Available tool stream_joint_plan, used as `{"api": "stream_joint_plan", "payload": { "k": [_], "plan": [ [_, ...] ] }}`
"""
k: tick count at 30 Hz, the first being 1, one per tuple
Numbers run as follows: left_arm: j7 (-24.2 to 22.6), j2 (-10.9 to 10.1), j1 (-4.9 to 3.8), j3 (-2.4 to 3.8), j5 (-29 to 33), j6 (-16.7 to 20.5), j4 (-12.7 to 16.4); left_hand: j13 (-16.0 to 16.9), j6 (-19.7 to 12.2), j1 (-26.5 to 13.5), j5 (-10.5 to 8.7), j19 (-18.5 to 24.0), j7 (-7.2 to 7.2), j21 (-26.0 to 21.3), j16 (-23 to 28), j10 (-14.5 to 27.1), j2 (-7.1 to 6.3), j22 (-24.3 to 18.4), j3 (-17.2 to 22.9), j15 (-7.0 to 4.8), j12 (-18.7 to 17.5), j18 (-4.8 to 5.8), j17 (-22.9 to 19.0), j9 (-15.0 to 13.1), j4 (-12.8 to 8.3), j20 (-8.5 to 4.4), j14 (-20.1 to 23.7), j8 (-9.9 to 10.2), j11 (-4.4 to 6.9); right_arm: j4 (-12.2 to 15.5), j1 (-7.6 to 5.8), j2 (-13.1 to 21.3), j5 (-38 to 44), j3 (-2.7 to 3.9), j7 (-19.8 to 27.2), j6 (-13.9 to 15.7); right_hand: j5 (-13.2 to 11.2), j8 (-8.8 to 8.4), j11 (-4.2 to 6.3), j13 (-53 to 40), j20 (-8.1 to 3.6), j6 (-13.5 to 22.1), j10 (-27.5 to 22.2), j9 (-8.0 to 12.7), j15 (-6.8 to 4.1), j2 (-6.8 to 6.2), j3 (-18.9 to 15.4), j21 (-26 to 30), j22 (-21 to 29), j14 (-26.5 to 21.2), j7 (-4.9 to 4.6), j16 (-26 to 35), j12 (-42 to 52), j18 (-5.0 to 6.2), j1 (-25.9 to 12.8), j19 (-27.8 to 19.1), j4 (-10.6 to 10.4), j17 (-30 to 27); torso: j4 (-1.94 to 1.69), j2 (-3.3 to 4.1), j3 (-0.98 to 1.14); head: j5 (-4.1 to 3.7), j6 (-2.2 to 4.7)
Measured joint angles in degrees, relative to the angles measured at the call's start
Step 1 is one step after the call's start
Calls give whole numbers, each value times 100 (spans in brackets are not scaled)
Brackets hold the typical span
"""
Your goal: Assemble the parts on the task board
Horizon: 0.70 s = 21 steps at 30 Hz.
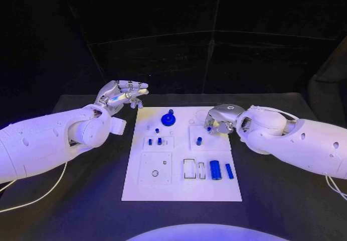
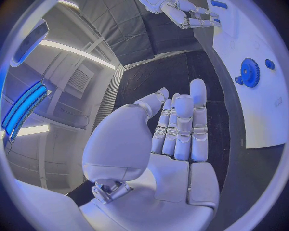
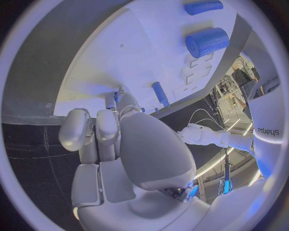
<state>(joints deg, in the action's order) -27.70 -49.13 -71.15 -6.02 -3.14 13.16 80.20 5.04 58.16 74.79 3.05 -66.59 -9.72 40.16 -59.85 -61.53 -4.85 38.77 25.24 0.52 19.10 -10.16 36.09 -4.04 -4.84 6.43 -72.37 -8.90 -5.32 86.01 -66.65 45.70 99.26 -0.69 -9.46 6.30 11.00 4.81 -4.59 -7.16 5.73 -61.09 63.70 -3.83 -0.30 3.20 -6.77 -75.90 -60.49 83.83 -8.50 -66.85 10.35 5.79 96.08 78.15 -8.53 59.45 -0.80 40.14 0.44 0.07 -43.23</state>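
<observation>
The white task board (image 1: 181, 188) lies in the middle of the table. A blue gear (image 1: 168, 119) (image 2: 249, 72) stands near its far edge. Small blue pegs (image 1: 150, 142) stand in the middle row, and another peg (image 1: 199, 141) (image 3: 160, 94) stands further right. A thick blue cylinder (image 1: 215, 169) (image 3: 207, 42) and a thin one (image 1: 229, 170) (image 3: 203, 6) lie near the front right. My right hand (image 1: 219, 120) (image 3: 114, 125) hangs over the board's far right part, fingers curled down, reaching toward a small blue peg (image 1: 209, 129) (image 3: 115, 97). My left hand (image 1: 123, 94) (image 2: 177, 130) is raised beside the board's far left corner, fingers apart and holding nothing.
A raised white square plate with a ring-shaped hole (image 1: 155, 172) sits at the board's front left, and rectangular slots (image 1: 189, 168) lie beside the cylinders. Black table (image 1: 289, 201) surrounds the board on all sides.
</observation>
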Motion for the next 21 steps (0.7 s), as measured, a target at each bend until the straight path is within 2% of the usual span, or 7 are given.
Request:
{"api": "stream_joint_plan", "payload": {
  "k": [7, 14, 19, 20, 21],
  "plan": [
    [0, -2, 0, 0, 11, -11, 0, 0, 0, 0, 0, 16, 0, 0, 39, 0, 0, -10, 0, 21, 0, 1, -29, 0, 0, 16, 21, 0, 0, -49, 19, -40, 9, 24, 14, -9, -133, 0, 24, 117, -21, -96, 147, 0, 0, 55, 269, -14, -31, 0, 11, -27, -79, 0, 99, 21, 32, 5, -1, 0, 0, 12, -14],
    [0, -3, 0, 0, 16, -21, -4, 0, 0, 0, 0, 16, 0, 0, 39, 0, 0, -10, 0, 21, -1, 1, -53, -1, 0, 16, 21, 0, 0, -79, 34, -71, 16, 36, 19, 5, -315, -39, 31, 259, -41, -233, 298, 3, -23, 67, 754, -37, -72, 23, 32, -93, -170, 0, 174, 41, 95, 24, -1, -1, 0, 12, -27],
    [0, -5, 0, 0, 19, -27, -10, -1, 0, 0, 0, 16, 0, -22, 83, 0, 0, -19, 0, 21, 22, 1, -85, 5, 0, 16, 62, 0, 0, -81, 50, -71, 16, 30, 23, 92, -502, -67, 15, 341, -41, -253, 374, 1, -23, 66, 1337, -64, -114, 23, 13, -137, -237, 0, 189, 41, 215, 57, -1, -3, 2, 3, -32],
    [1, -6, 0, 0, 19, -28, -11, -1, 0, 0, 0, 16, 0, -22, 83, 0, 0, -19, 0, 21, 22, 2, -85, 4, 0, 16, 62, 0, 0, -81, 55, -69, 16, 27, 24, 119, -519, -69, -14, 359, -39, -252, 403, 3, -23, 13, 1591, -85, -122, 23, 14, -161, -283, 0, 137, 42, 234, 57, -1, -3, 2, 2, -34],
    [1, -8, 0, 0, 20, -29, -13, -1, 0, 0, 0, 16, 0, -22, 83, 0, 0, -19, 0, 21, 22, 2, -85, 4, 0, 16, 62, 0, 0, -74, 60, -64, 16, 23, 24, 154, -533, -87, -36, 360, -23, -266, 425, 3, -23, -157, 1995, -102, -129, 23, 1, -186, -327, -1, -19, 59, 281, 54, -1, -3, 2, 2, -34]
  ]
}}
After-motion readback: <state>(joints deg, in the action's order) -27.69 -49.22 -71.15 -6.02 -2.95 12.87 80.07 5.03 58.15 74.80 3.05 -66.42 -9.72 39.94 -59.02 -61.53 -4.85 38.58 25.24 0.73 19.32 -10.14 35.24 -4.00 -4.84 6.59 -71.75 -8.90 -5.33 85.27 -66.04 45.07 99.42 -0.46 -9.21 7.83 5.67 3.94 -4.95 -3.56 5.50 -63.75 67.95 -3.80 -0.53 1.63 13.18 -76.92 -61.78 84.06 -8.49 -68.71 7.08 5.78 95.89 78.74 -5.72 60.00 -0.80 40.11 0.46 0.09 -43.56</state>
